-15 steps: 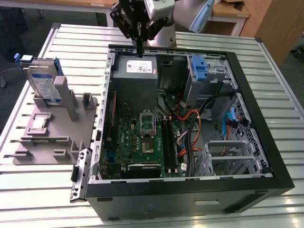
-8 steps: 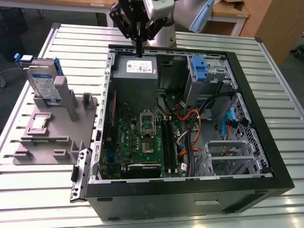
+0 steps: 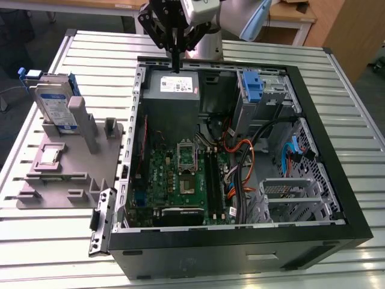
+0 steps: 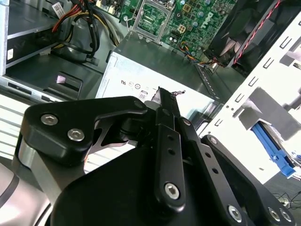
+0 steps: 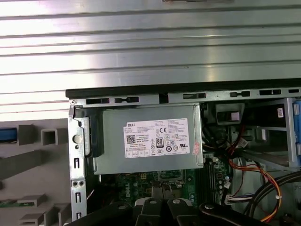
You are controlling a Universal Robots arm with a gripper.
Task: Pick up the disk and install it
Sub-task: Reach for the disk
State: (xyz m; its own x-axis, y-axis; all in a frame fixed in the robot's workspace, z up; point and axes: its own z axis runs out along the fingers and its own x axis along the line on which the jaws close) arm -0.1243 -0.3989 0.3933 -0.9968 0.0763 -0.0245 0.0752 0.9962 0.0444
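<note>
Fingers clenched together on nothing, the gripper (image 3: 175, 64) hangs tip-down just above the grey power-supply box (image 3: 173, 84) at the far end of an open computer case (image 3: 340, 177). In the first wrist view the box's white sticker (image 5: 156, 138) sits squarely under the arm.

The disk (image 3: 53, 103) is not in hand. It stands on edge, leaning, in a grey stand (image 3: 66, 162) on the slatted table (image 3: 102, 48) at the exterior view's left, outside the case and well apart from the gripper.

The nearest hazard, by the look of it, is the small gap below the tips: any drop from here would drive them into the power-supply box. Between the gripper and the disk rises the case's metal side wall (image 3: 136, 120), which a low sideways sweep could strike.

The disk looks only lightly propped, so an approach with the fingers together, or off-centre, might tip it over or push it out of the stand rather than grasp it.

Inside the case, at the exterior view's right, a blue bracket (image 3: 252, 87) sits in the far drive cage, with orange cables (image 3: 240, 159) looping just beside it. Loose wiring there could snag or block a drive on its way in, and a skewed grip would probably jam the side rails.
</note>
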